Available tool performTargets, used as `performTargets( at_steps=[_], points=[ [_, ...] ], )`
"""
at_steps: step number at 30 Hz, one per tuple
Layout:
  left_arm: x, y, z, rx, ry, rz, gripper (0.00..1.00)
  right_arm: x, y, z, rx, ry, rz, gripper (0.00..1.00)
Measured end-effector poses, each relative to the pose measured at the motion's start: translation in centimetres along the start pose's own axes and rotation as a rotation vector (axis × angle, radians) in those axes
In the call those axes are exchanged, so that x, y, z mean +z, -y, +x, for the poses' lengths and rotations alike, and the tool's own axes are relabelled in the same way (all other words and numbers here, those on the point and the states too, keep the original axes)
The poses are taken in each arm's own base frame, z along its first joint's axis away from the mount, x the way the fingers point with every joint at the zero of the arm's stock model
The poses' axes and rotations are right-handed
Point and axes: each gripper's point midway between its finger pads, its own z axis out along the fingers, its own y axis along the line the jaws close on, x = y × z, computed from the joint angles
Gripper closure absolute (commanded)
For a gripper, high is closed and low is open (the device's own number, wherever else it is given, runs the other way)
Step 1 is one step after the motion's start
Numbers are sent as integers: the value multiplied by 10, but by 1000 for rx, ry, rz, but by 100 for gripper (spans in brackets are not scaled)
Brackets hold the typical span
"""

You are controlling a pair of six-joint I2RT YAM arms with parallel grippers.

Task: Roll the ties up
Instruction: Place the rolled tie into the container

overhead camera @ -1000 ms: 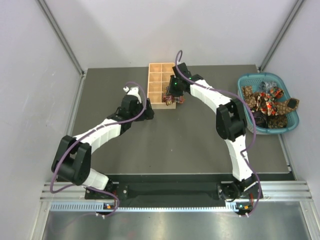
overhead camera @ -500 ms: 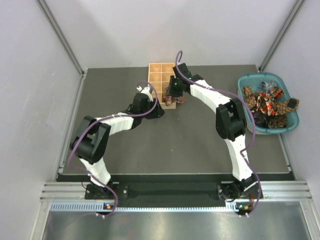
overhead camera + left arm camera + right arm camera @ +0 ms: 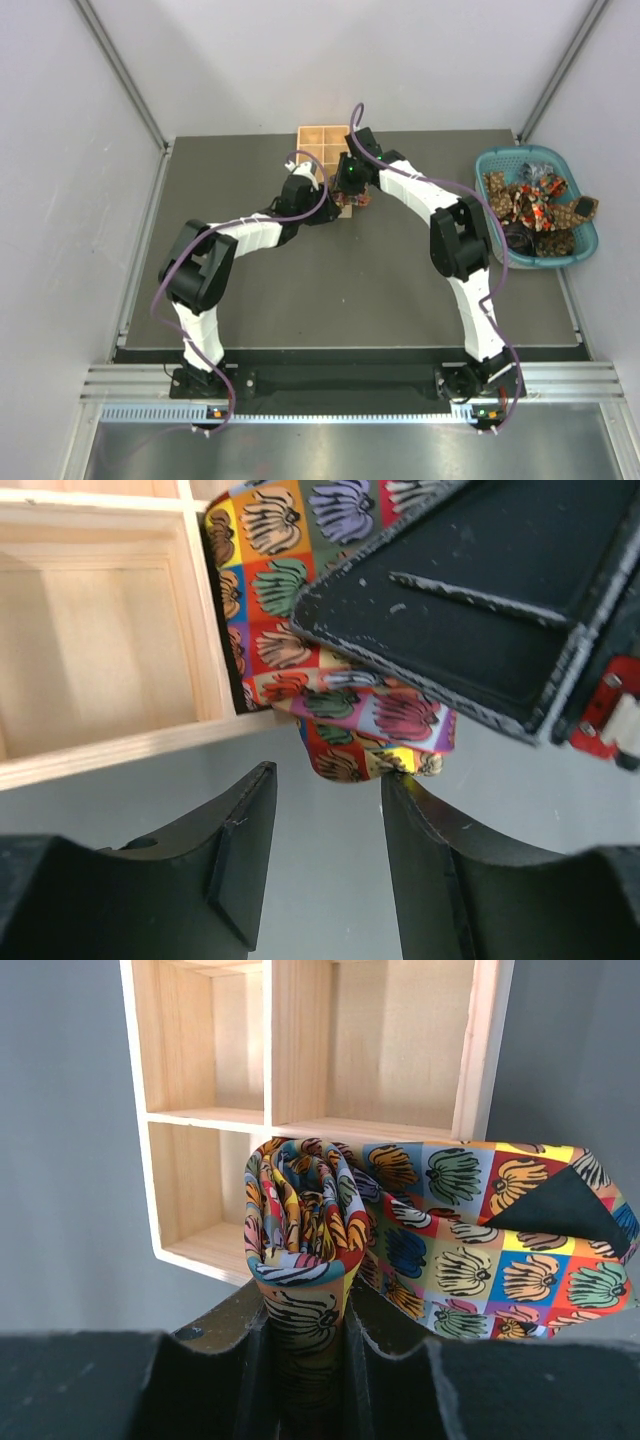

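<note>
Grey tabletop (image 3: 350,290): my right hand (image 3: 303,1330) clamped on rolled tie (image 3: 300,1220) at near edge of wooden tray (image 3: 300,1050). My left hand (image 3: 328,790) just beside it, fingers apart, gripping nothing. Other ties (image 3: 530,205) in teal basket (image 3: 590,245), well right of tray.

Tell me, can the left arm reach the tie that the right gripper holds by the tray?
Probably yes. The left gripper stands open just before the tie, at its hanging fold, with nothing between them. The right gripper pinches its rolled part, beside the wooden tray.

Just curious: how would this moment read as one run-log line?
right gripper: shut on rolled tie | left gripper: open, near it | tray: alongside
</note>
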Motion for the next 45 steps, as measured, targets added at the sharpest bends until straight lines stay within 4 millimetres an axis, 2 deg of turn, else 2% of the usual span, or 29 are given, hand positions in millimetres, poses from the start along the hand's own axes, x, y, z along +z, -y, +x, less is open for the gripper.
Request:
performTargets(
  at_steps=[4,6,11,18,28,35,45],
  points=[
    [8,-3,0,-7,5,-24,50,1,0,-1,0,3,-3,82],
    [12,-6,-1,-7,8,-39,50,2,-1,0,1,5,-8,74],
    [14,-11,-3,-1,27,-74,51,2,-1,-1,4,6,-11,62],
    [14,-18,-6,24,46,-110,52,3,0,2,10,-1,-9,57],
    [14,-20,-6,55,49,-118,54,6,0,9,8,-11,-11,59],
    [14,-20,-7,72,53,-125,56,16,6,18,18,-6,-14,58],
    [13,-19,-9,90,46,-130,57,13,6,17,28,23,-20,56]
  ],
)
